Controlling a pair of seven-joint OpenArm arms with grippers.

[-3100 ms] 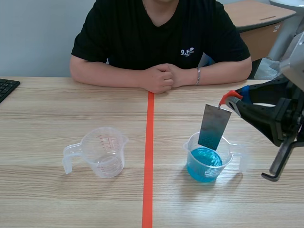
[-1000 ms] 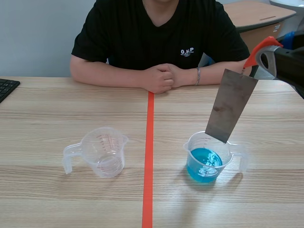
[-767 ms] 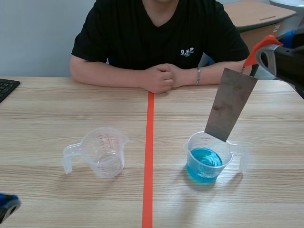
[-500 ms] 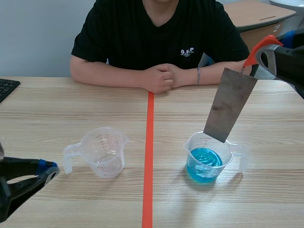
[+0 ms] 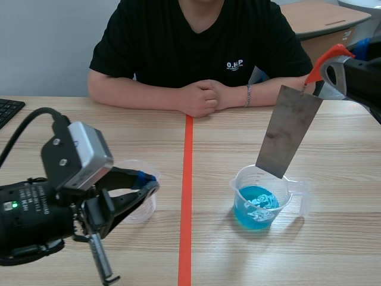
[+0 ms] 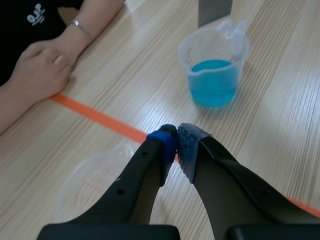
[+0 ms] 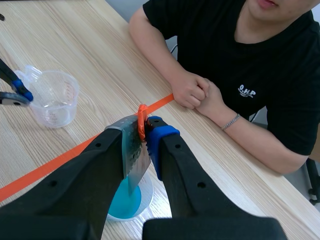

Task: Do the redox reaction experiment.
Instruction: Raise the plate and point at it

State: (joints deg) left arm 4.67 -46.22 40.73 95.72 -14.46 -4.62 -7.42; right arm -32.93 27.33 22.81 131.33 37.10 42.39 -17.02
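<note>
Closed tight with the right gripper (image 7: 145, 131) on the orange-red piece fixed at the top edge of the grey metal plate (image 5: 289, 131), high over the desk (image 5: 226, 143). Hanging tilted, lower corner just above the rim of the measuring cup of blue liquid (image 5: 260, 199), clear of the liquid itself. Pressed together on nothing at the left gripper (image 6: 176, 145), low over the empty clear cup (image 7: 52, 97) across the tape line (image 5: 186, 196). Judged from this: somewhere around the dipping step, plate out of the solution. No telling whether the mottled face carries any deposit. Probably left to do: inspecting the plate or setting it down, perhaps at the empty cup.
</note>
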